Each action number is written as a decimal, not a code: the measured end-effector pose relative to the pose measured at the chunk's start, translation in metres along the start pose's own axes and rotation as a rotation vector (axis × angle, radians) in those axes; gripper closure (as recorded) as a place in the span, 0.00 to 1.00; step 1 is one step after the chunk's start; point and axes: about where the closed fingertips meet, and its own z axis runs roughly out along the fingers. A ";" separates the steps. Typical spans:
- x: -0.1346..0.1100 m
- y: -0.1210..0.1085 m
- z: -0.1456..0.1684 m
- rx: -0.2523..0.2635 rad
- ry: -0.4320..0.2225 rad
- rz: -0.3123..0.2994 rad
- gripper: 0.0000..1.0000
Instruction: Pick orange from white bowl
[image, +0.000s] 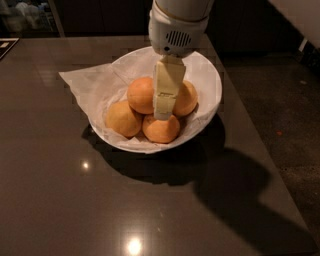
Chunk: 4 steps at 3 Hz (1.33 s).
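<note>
While three other fruits (122, 118) crowd the paper-lined white bowl (214, 80) on the dark table (65, 200), my gripper (162, 115) hangs above them; I can't tell whether it's clamped. The orange (140, 94), biggest and deep reddish, tops the pile below it.

Dim indoor room, kitchen-like: a glossy dark worktop (75, 200) shows light reflections (134, 246) beside a speckled hard floor (282, 105), the robot's claw (163, 113) above a white bowl (212, 82) on it.

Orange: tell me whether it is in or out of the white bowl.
In. The orange sits atop the other fruits inside the white bowl; the gripper hangs above them.
</note>
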 end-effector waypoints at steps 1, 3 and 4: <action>-0.005 -0.002 0.014 -0.037 -0.002 0.033 0.03; -0.012 -0.009 0.028 -0.080 -0.004 0.065 0.10; -0.011 -0.011 0.037 -0.107 -0.014 0.085 0.09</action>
